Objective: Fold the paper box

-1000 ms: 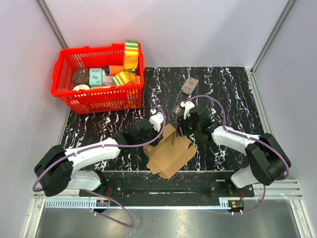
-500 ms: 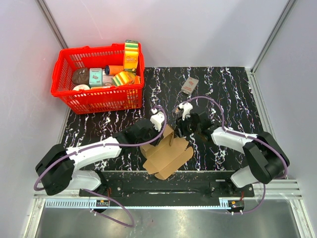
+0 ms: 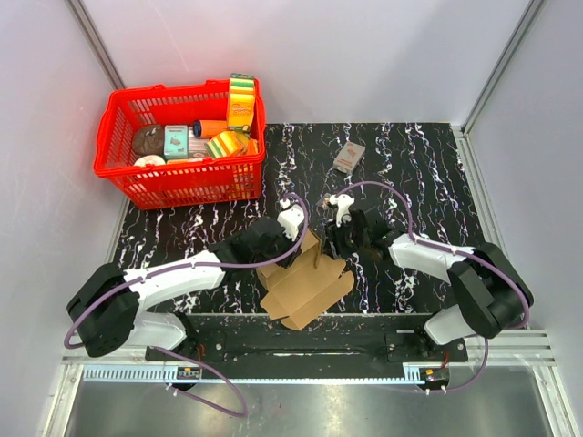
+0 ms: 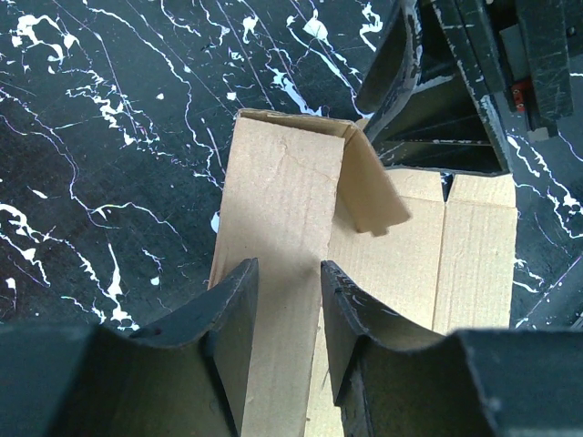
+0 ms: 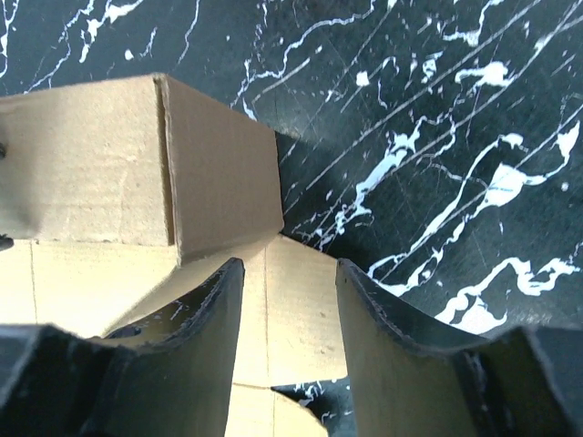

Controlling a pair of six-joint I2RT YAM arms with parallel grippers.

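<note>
Paper box (image 3: 305,287) is being worked at the near edge of the surface (image 3: 419,182), between both arms, and is only partly folded. One long panel (image 4: 273,182) is being stood up from the flat sheet, and a small end flap (image 4: 373,196) is being bent inward. Over the last second the sheet is being drawn slightly leftward. Wall-forming is judged under way, with much still left. Left fingers (image 4: 232,319) are being kept narrowly apart astride the crease; pinching cannot be told. Right fingers (image 5: 205,319) are being held spread above a flat panel.
</note>
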